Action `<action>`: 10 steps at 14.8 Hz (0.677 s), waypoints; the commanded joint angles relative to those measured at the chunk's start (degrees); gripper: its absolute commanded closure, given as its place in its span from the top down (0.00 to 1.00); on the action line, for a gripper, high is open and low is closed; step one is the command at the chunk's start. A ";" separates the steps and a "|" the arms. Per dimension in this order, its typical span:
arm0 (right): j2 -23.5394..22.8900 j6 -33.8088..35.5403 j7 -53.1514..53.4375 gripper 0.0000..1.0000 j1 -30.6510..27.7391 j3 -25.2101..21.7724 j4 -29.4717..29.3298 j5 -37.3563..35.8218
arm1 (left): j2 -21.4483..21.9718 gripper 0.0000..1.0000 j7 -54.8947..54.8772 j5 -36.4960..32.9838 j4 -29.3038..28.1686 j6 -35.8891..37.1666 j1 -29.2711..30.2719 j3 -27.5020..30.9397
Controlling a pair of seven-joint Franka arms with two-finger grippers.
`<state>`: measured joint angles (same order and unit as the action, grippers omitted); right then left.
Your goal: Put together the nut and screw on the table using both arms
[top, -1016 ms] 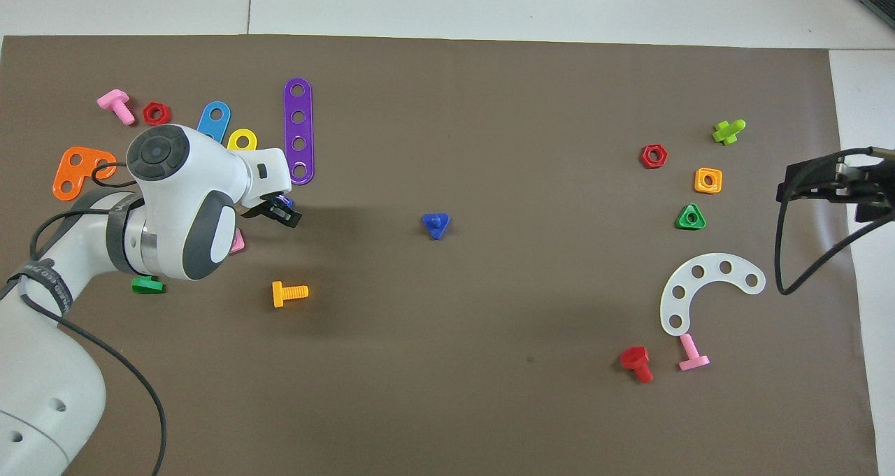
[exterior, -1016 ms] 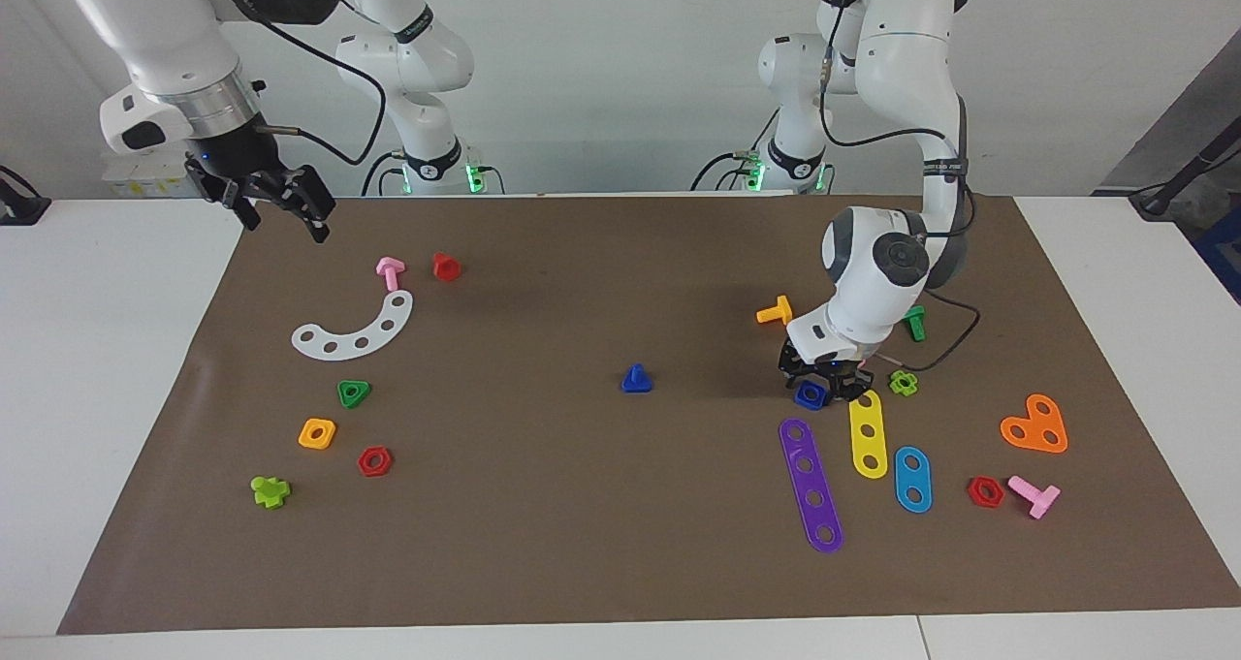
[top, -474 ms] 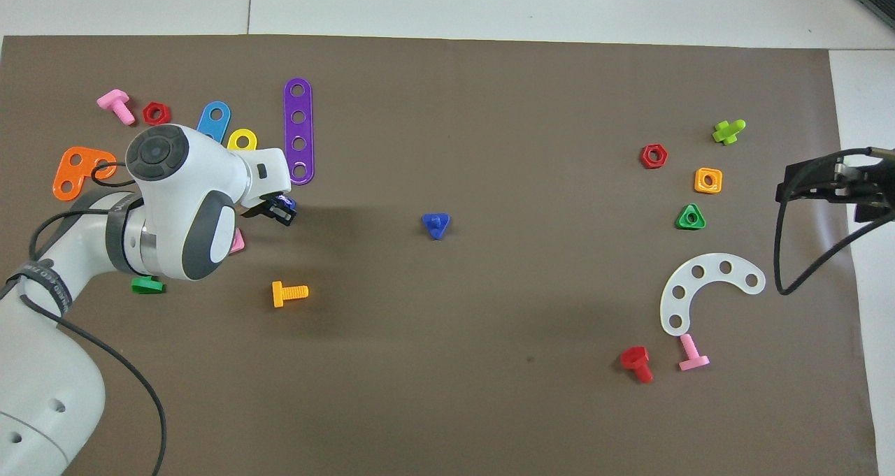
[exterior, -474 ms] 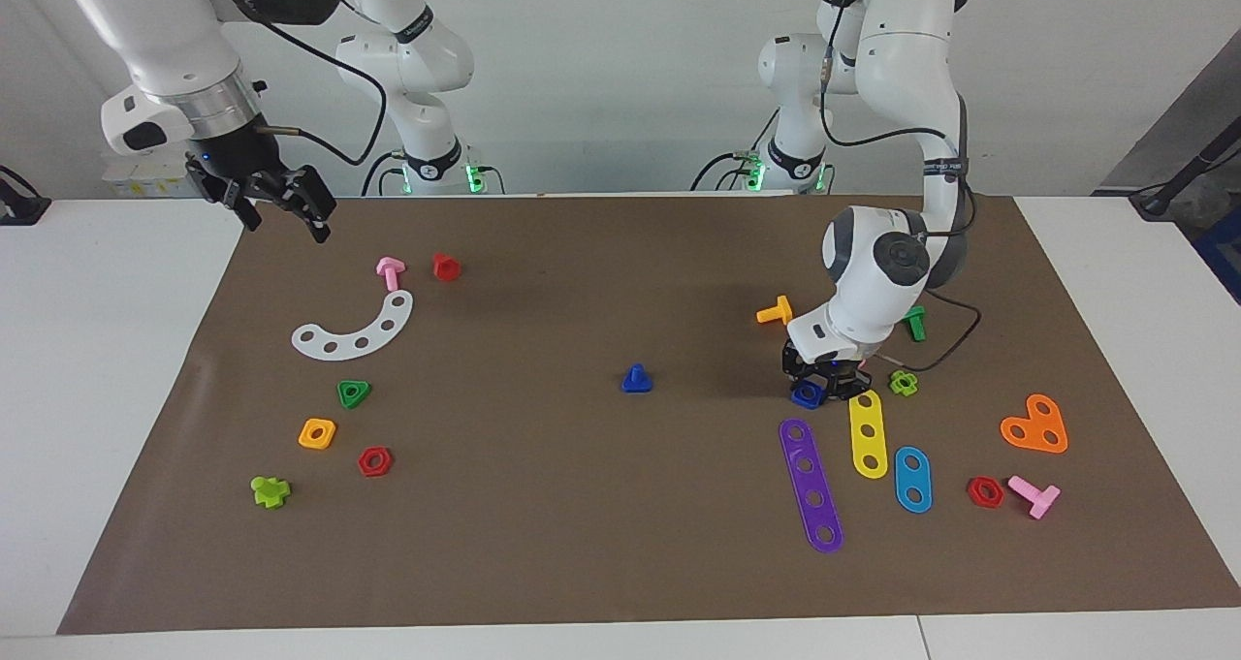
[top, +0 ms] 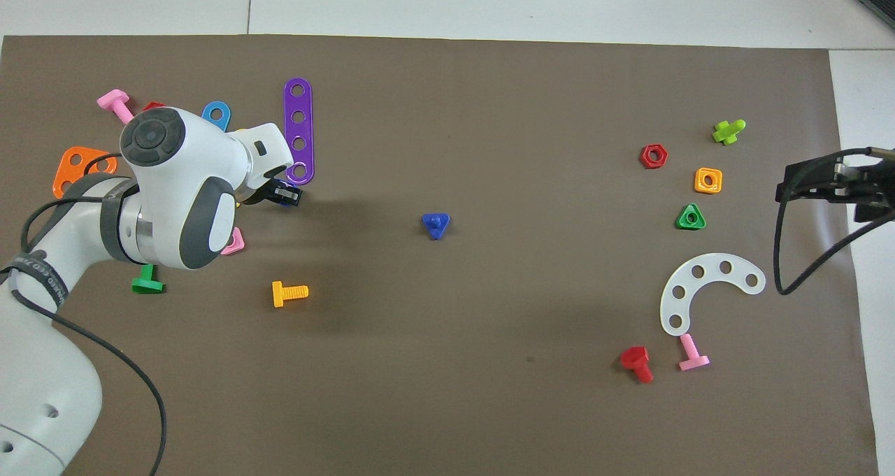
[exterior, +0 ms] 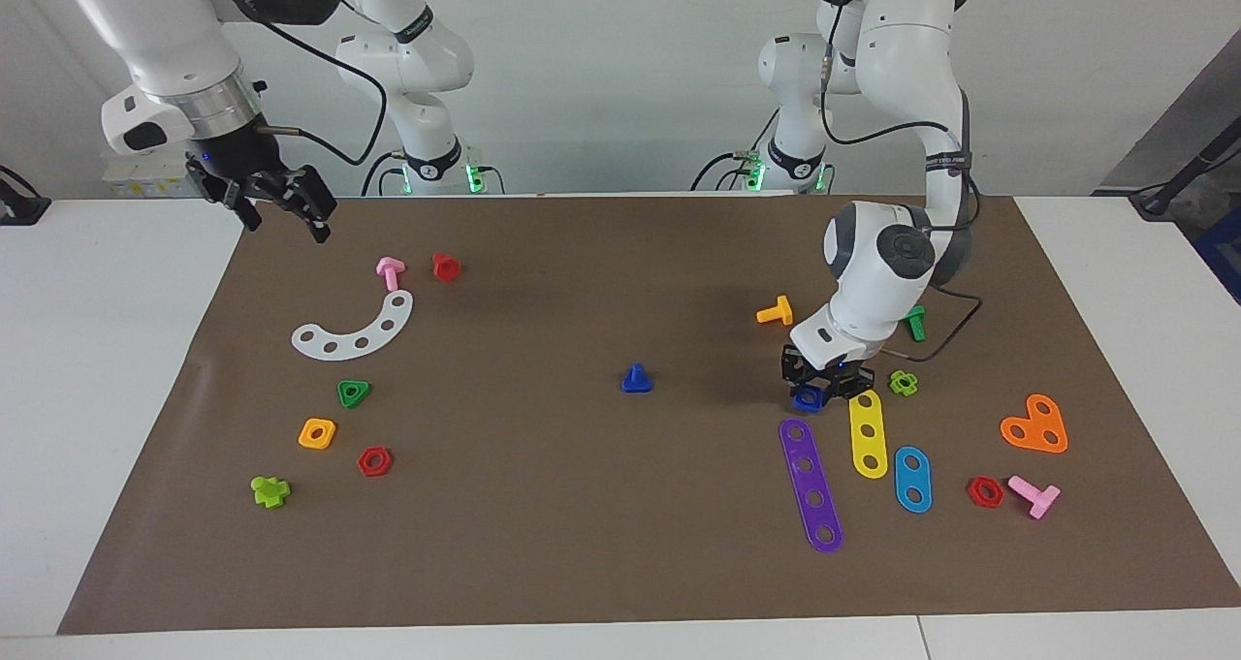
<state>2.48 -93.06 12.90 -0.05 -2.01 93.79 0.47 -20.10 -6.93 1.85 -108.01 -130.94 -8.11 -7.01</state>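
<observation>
The dark blue square nut [exterior: 808,399] is at the left arm's end of the brown mat [exterior: 620,544], beside the purple strip. My left gripper [exterior: 820,389] is shut on it, low over the mat. From above, the left gripper [top: 282,196] hides nearly all of the nut. The dark blue screw [exterior: 635,379] rests on its triangular head mid-mat, shaft up, also seen from above as the screw [top: 435,224]. My right gripper [exterior: 287,212] hangs open in the air over the mat's corner at the right arm's end, and the right gripper [top: 790,184] waits there.
Purple [exterior: 811,484], yellow [exterior: 867,433] and blue [exterior: 912,479] strips lie by the left gripper, with an orange screw [exterior: 775,312], a green screw [exterior: 914,324] and a lime nut [exterior: 903,382]. A white arc [exterior: 357,329], pink and red screws and several nuts lie at the right arm's end.
My left gripper has closed on the blue nut, and its wrist has risen slightly with it. The right arm and the screw have not moved.
</observation>
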 commanded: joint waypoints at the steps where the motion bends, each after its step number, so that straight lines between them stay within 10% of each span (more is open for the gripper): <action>1: 0.42 -0.72 0.64 1.00 -0.30 0.34 0.78 0.76 | 0.23 0.28 8.31 0.96 3.59 5.07 -3.14 0.86; 10: 0.42 -0.72 0.64 1.00 -0.21 0.34 0.78 0.76 | -2.31 0.25 36.88 2.18 14.22 14.74 -16.40 0.95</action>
<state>2.48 -93.06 12.90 -0.05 -2.01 93.79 0.47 -20.45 26.09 2.37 -97.93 -119.26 -21.56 -7.14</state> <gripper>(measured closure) 0.000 0.529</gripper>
